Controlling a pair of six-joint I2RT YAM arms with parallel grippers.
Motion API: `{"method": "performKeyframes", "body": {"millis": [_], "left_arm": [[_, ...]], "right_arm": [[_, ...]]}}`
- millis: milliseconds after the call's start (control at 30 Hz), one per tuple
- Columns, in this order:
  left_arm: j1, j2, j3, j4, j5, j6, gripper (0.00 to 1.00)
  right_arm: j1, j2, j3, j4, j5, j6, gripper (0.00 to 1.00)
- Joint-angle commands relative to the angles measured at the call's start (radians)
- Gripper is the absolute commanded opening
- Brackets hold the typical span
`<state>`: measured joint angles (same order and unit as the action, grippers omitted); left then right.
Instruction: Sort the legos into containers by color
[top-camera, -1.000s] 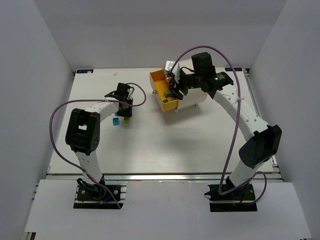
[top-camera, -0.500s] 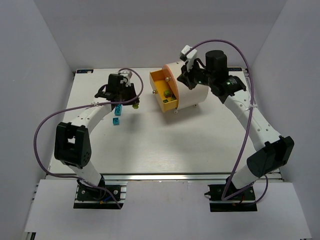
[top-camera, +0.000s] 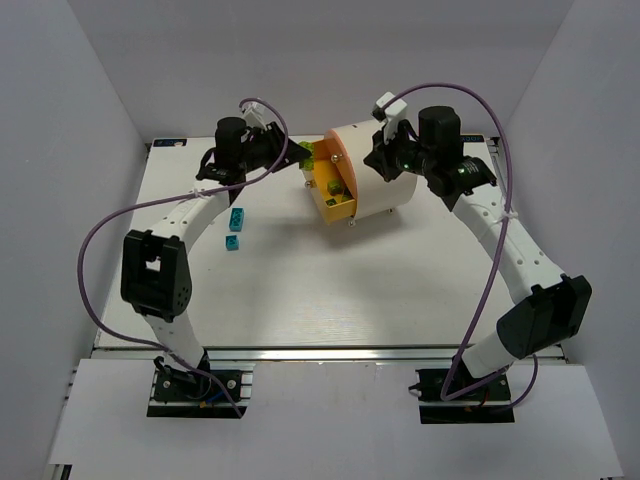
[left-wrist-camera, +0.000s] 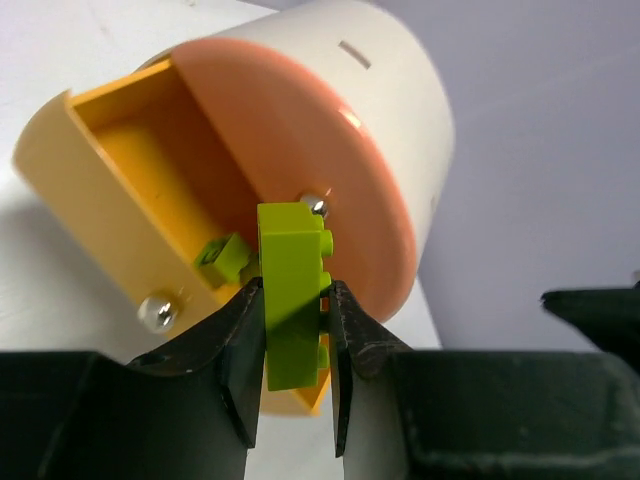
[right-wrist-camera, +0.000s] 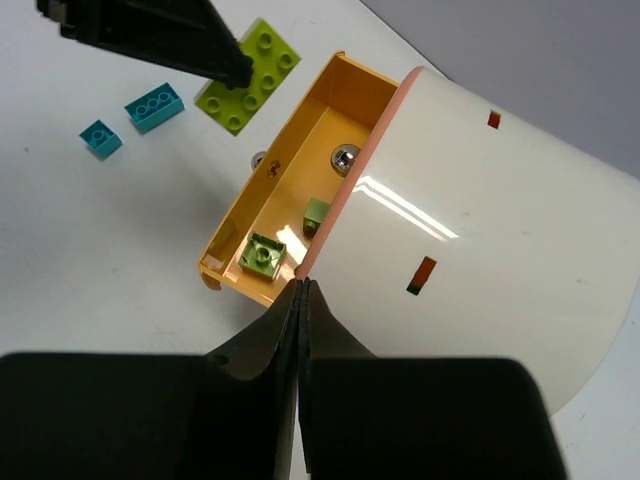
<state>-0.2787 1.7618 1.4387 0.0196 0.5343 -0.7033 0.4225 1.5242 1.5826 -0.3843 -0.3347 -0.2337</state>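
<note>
A cream-white drum container (top-camera: 390, 180) lies on its side with its orange drawer (top-camera: 330, 190) pulled out toward the left. My left gripper (top-camera: 300, 157) is shut on a lime lego (left-wrist-camera: 293, 290) and holds it on edge just above the drawer (left-wrist-camera: 130, 150). Inside the drawer lie three green legos (right-wrist-camera: 262, 254) (right-wrist-camera: 317, 215). Two teal legos (top-camera: 237, 219) (top-camera: 232, 243) rest on the table to the left. My right gripper (right-wrist-camera: 303, 285) hovers shut and empty over the drum's front rim (right-wrist-camera: 340, 190).
The white table (top-camera: 330, 290) ends at a rail along the near edge. Grey walls close in on the left, right and back. Purple cables loop off both arms.
My left gripper lifted the lime lego from beside the teal ones and carried it right to the drawer. My right gripper shut and drew back up from the drawer.
</note>
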Motion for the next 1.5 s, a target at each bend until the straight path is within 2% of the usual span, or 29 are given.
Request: {"method": "performKeyframes", "body": {"millis": [0,133,267,333,433,467,567,633,667,700,733,800,833,867,933,1033,1133,1167,1300,1367,1467], "left_arm": [[-0.011,0.059,0.063,0.118,0.075,-0.126,0.13],[-0.011,0.122,0.095,0.148,0.084,-0.188,0.30],[-0.011,0.156,0.141,0.115,0.084,-0.183,0.51],[-0.011,0.160,0.156,0.108,0.084,-0.183,0.54],[-0.011,0.165,0.170,0.103,0.084,-0.180,0.60],[-0.011,0.165,0.173,0.102,0.087,-0.180,0.61],[-0.011,0.160,0.181,0.106,0.087,-0.185,0.60],[-0.002,0.136,0.175,0.117,0.090,-0.185,0.53],[0.009,0.125,0.160,0.121,0.081,-0.185,0.49],[0.009,0.096,0.149,0.115,0.072,-0.177,0.37],[0.021,0.078,0.141,0.106,0.061,-0.154,0.31],[0.032,0.004,0.105,0.047,0.014,-0.122,0.20],[0.032,-0.021,0.088,0.028,0.000,-0.084,0.11],[0.044,-0.050,0.039,0.007,-0.014,-0.068,0.06],[0.056,-0.143,-0.021,-0.061,-0.062,-0.021,0.00],[0.081,-0.282,-0.173,-0.130,-0.144,0.031,0.00],[0.102,-0.419,-0.323,-0.200,-0.239,0.067,0.09],[0.111,-0.453,-0.357,-0.216,-0.256,0.070,0.17],[0.121,-0.596,-0.500,-0.285,-0.333,0.076,0.41],[0.121,-0.645,-0.563,-0.300,-0.361,0.068,0.46],[0.121,-0.738,-0.636,-0.314,-0.379,0.047,0.50]], "right_arm": [[-0.005,-0.055,-0.021,0.048,0.003,0.011,0.00],[-0.008,-0.061,-0.033,0.039,-0.016,-0.004,0.00],[-0.007,-0.065,-0.036,0.024,-0.061,-0.036,0.00],[-0.008,-0.065,-0.033,0.016,-0.099,-0.064,0.00],[-0.010,-0.064,-0.039,0.009,-0.179,-0.120,0.13],[-0.008,-0.064,-0.042,0.005,-0.206,-0.139,0.24],[-0.005,-0.064,-0.056,-0.019,-0.361,-0.281,0.37],[0.004,-0.055,-0.072,-0.074,-0.490,-0.408,0.38],[0.013,-0.041,-0.084,-0.093,-0.532,-0.521,0.36],[0.016,-0.032,-0.085,-0.103,-0.568,-0.564,0.34],[0.028,-0.021,-0.085,-0.120,-0.566,-0.591,0.28],[0.073,0.034,-0.047,-0.143,-0.525,-0.648,0.21],[0.085,0.056,-0.024,-0.156,-0.503,-0.661,0.11],[0.119,0.098,-0.003,-0.169,-0.479,-0.667,0.09],[0.143,0.140,0.065,-0.176,-0.396,-0.662,0.04],[0.211,0.221,0.148,-0.169,-0.242,-0.619,0.00],[0.278,0.310,0.233,-0.168,-0.075,-0.563,0.00],[0.306,0.354,0.255,-0.172,-0.026,-0.550,0.00],[0.378,0.482,0.378,-0.218,0.201,-0.494,0.00],[0.401,0.566,0.482,-0.290,0.318,-0.487,0.00],[0.429,0.629,0.534,-0.327,0.457,-0.506,0.00]]}}
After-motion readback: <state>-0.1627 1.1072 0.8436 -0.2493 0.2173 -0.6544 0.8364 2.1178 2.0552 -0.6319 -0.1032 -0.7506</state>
